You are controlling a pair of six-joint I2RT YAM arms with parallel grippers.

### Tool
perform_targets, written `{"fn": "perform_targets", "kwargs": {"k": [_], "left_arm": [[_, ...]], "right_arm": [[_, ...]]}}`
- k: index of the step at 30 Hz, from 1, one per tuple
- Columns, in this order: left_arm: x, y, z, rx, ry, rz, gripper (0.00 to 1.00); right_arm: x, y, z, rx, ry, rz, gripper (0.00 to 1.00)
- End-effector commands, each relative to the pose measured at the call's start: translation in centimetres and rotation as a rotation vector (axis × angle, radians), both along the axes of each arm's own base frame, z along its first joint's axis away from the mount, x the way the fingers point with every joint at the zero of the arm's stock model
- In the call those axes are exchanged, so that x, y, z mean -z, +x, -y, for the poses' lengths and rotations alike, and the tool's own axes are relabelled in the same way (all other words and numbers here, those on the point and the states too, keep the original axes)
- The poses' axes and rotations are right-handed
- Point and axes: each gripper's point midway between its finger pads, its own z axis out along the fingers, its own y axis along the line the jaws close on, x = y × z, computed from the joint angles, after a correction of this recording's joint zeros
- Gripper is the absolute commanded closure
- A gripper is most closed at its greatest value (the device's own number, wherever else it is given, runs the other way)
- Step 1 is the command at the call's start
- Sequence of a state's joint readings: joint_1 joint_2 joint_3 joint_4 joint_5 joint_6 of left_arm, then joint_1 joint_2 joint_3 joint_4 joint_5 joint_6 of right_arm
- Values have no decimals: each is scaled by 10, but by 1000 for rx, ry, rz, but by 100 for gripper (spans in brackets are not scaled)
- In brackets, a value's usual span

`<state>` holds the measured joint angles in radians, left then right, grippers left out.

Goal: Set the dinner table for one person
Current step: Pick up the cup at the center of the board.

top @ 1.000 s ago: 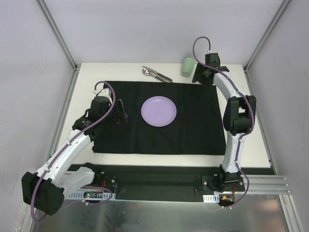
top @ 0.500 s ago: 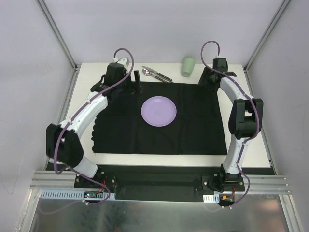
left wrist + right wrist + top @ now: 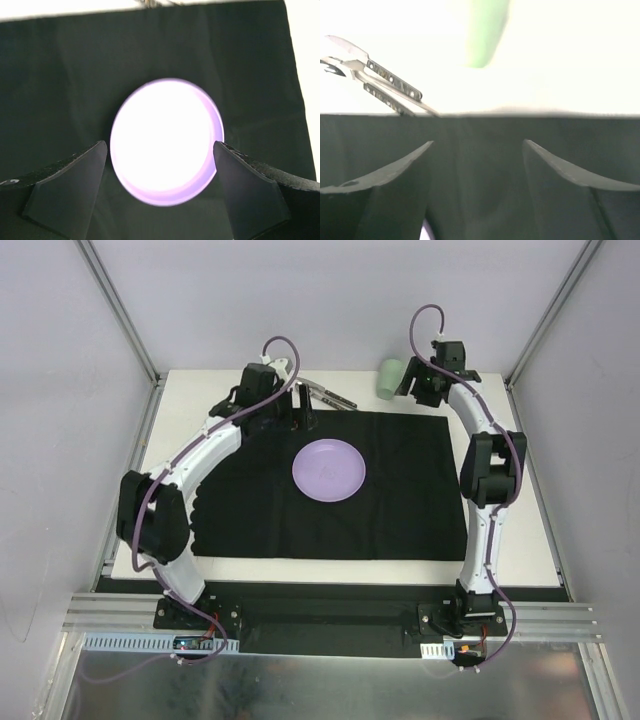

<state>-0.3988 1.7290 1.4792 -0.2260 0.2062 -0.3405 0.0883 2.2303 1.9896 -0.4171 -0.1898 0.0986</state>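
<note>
White worktop, grey-railed, spans the scene beneath both arms and carries a black mat. Left hand, released and wide, hovers over the mat's far edge. Right hand, also released, grasps nothing beside the cup. Lilac plate lies mid-mat. Green cup and metal cutlery rest beyond the mat.

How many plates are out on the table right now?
1. The purple plate lies flat near the middle of the black mat. The left arm and right arm cover small patches near the far edge, hardly enough to hide another.
</note>
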Motion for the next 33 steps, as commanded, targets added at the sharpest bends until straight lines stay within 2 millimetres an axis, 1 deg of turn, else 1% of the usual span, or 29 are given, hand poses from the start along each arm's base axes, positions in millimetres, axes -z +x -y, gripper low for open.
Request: {"fn": "perform_targets", "kwargs": {"k": [1,2,3,4,5,6,7,11,13,14,15,16,17,18,19,20,21,22,23,24,25,26,27,28,29,30,31,32,33], "left_arm": [[-20,-29,-8,15,-20,34,11],[-19,-32,-8,17,-20,32,11],[-15,-37,-10,17,-20,22,11],[-19,-39,-10,19,-25,27,11],[-19,-41,-11,18,-27,28,11],[-17,-43,-13,15,-25,23,11],[-21,-45,-13,15,-29,33,11],[-21,-44,-17,1,-14,45,11],[-20,-40,-16,1,-6,46,11],[-19,-38,-17,2,0,47,11],[-23,-34,-14,6,-5,56,11],[-16,-29,-12,14,5,46,11],[-15,-23,-10,16,8,49,11],[-27,-14,-5,20,0,74,11],[-14,-4,0,32,10,53,11],[-14,4,4,41,11,59,11],[-14,23,13,45,8,67,12],[-15,32,17,55,8,78,12],[-16,43,21,58,6,86,13],[-17,62,32,67,-5,102,14],[-16,71,38,75,-13,105,14],[-16,80,43,81,-21,110,16],[-14,97,52,84,-33,121,18],[-12,104,57,80,-49,117,23],[-11,110,63,92,-68,115,25],[-6,123,71,95,-83,120,26],[-3,128,76,90,-109,107,27],[-18,136,83,100,-143,137,27],[5,143,88,98,-147,101,27]], "right_arm": [[3,25,-12,-90,28,38,23],[4,30,-13,-95,29,44,18],[3,35,-14,-98,33,53,17],[16,39,-14,-101,39,39,16],[6,46,-16,-106,47,69,15],[6,48,-17,-114,60,74,13],[9,51,-21,-113,76,77,12],[2,64,-23,-108,118,131,7],[0,63,-24,-113,135,135,7],[-14,63,-24,-114,145,165,6],[-5,56,-24,-110,147,142,5],[-12,55,-23,-107,150,172,6],[-19,51,-21,-99,149,186,5],[-49,45,-18,-89,138,238,5],[-39,34,-13,-71,123,212,5],[-44,28,-10,-61,112,218,5],[-77,17,-3,-37,93,270,5],[-68,5,-1,-25,85,242,5],[-77,-5,1,-19,83,244,5],[-102,-17,2,-17,81,280,5],[-107,-28,4,-13,76,273,5],[-100,-39,6,-5,71,244,5],[-104,-47,6,-5,71,243,5],[-119,-62,5,-9,72,250,6],[-114,-72,6,-8,74,223,6],[-118,-82,4,-15,80,224,6],[-133,-93,2,-25,84,254,6],[-125,-106,0,-33,85,231,6],[-127,-113,-2,-43,84,236,6]]}}
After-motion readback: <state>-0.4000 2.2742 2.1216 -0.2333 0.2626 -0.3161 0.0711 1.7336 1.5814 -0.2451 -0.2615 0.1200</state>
